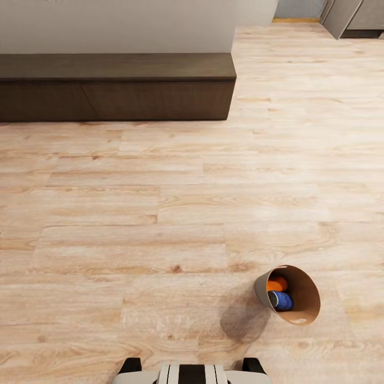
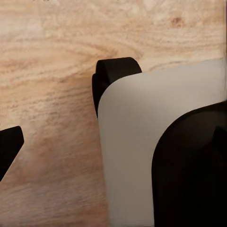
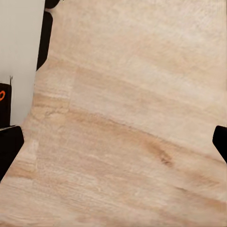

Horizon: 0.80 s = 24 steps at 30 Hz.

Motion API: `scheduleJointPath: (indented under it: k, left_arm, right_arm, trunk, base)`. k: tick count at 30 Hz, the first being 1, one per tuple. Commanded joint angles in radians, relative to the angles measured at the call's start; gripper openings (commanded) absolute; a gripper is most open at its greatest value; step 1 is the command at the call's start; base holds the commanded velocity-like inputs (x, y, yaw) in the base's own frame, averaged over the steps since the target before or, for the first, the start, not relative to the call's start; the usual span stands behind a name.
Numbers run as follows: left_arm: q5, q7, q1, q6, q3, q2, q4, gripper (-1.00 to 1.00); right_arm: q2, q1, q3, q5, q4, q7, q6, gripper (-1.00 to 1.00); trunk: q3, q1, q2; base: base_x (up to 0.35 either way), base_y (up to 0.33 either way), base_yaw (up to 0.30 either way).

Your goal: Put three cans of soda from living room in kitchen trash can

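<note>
The trash can (image 1: 290,298), upright on the floor (image 1: 160,213) with an orange can (image 1: 276,284) and a blue can (image 1: 281,301) inside, needs no righting; the right pincer (image 3: 113,142) is spread wide, and the left pincer's state cannot be told.

One bin (image 1: 298,309) stands upright on the floor at the lower right of the head view, its open mouth facing the camera. Two cans can be counted inside it: one orange can (image 1: 276,284) and one blue can (image 1: 281,301), the orange just above the blue in the frame; whether a third sits behind them cannot be told. One long dark bench (image 1: 114,85) runs across the upper left of the frame. One set of grey cabinet fronts (image 1: 354,16) shows in the upper right corner.
</note>
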Motion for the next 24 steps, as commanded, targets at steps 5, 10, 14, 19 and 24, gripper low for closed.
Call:
scheduleJointPath:
  k: [5,10,14,19,24]
  left_arm:
    - [-0.002,0.003,0.009,-0.057,0.0,0.0,0.012,1.0]
    - [-0.006,0.099,0.048,-0.218,-0.002,-0.008,0.077,1.0]
    - [-0.01,0.163,0.057,-0.274,-0.006,-0.012,0.099,1.0]
    - [-0.013,0.205,0.064,-0.323,-0.009,-0.027,0.122,1.0]
    - [-0.014,0.213,0.066,-0.333,-0.009,-0.039,0.127,1.0]
  right_arm:
    - [-0.026,0.017,0.001,0.006,0.181,-0.168,-0.085,1.0]
    - [0.001,0.039,0.009,0.019,0.417,-0.488,-0.12,1.0]
    - [0.05,0.04,0.016,0.021,0.44,-0.59,-0.118,1.0]
    - [0.151,0.039,0.046,0.04,0.447,-0.783,-0.088,1.0]
    - [0.2,0.03,0.06,0.085,0.45,-0.937,0.037,1.0]
  trunk:
    - [0.016,-0.019,0.035]
    - [0.031,-0.038,0.07]
    - [0.044,-0.054,0.098]
    - [0.06,-0.073,0.133]
    - [0.075,-0.092,0.168]
  base:
    - [0.0,0.0,0.0]
    - [0.0,0.0,0.0]
    - [0.0,0.0,0.0]
    - [0.0,0.0,0.0]
    - [0.0,0.0,0.0]
